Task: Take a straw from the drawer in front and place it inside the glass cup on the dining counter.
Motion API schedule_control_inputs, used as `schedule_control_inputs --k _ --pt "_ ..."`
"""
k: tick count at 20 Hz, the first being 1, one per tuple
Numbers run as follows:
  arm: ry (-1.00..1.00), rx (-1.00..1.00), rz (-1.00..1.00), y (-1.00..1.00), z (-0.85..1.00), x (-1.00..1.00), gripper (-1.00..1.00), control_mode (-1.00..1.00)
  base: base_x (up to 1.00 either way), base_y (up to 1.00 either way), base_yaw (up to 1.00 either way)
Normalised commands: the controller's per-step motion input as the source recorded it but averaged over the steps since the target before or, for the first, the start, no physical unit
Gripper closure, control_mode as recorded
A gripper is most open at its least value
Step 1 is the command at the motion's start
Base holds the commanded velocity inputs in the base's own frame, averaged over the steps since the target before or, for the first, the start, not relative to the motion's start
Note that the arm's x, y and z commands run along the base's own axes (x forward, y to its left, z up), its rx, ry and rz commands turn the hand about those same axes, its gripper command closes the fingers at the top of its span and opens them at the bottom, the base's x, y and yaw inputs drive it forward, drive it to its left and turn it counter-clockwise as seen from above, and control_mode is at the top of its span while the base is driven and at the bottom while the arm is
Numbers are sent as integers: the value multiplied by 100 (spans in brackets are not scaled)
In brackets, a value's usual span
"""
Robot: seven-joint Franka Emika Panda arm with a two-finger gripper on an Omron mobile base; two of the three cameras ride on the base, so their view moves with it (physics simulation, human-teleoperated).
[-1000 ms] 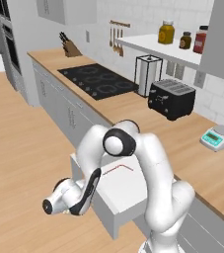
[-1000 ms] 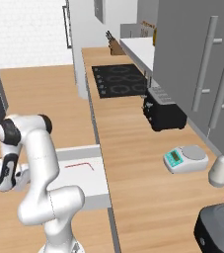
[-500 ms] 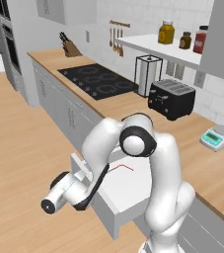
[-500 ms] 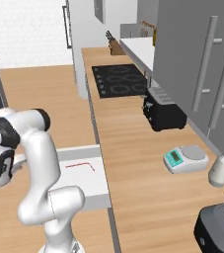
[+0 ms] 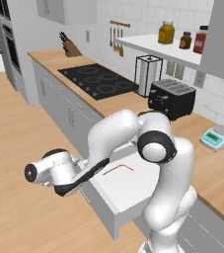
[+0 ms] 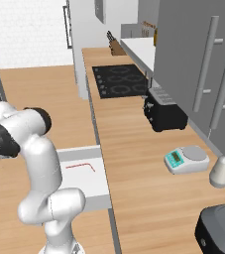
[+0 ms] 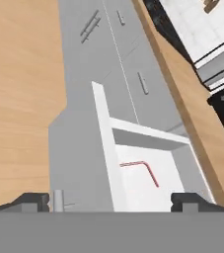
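On the white floor of the pulled-out drawer [image 5: 133, 190]: the straw [image 5: 118, 169], one item, thin red-pink stick with a bent end, lying flat and alone, untouched by anything; also catalogued in the right base view [image 6: 81, 166] and the hand view [image 7: 141, 170]. Drawer: light-grey box standing well out from the cabinet run, front panel toward the wooden floor, interior fully exposed from above, so the opening step reads as done. Gripper [image 7: 111, 201]: jaws spread wide, nothing between them; the dark fingertips [image 7: 32, 200] rise at the bottom of the hand view, to either side of the drawer's front panel, and the hand hangs out over the floor, looking back along the drawer toward the straw. Status of pick: not yet begun; the gripper is near the drawer front but apart from the straw. Judged next requirement: bring the open jaws over the straw's long leg and down onto it, a delicate pinch given how thin it lies on the flat bottom. Desk above the drawer: black toaster [image 5: 171, 99], small scale [image 5: 218, 138], black cooktop [image 5: 98, 80]. Remaining: grasp, lift, carry to the glass cup on the dining counter, and drop in — the greater part of the task.
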Motion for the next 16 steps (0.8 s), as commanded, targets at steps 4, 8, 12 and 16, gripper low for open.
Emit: schedule_control_inputs --k 4,8,12,16 --pt "-22 49 -44 -46 65 -31 -100 -100 0 0 0" --pt "-63 47 -45 -8 11 -17 -100 -100 0 0 0" --pt "-59 44 -61 0 20 -3 -100 -100 0 0 0" --pt "-19 61 -65 -7 52 -9 -100 -100 0 0 0"
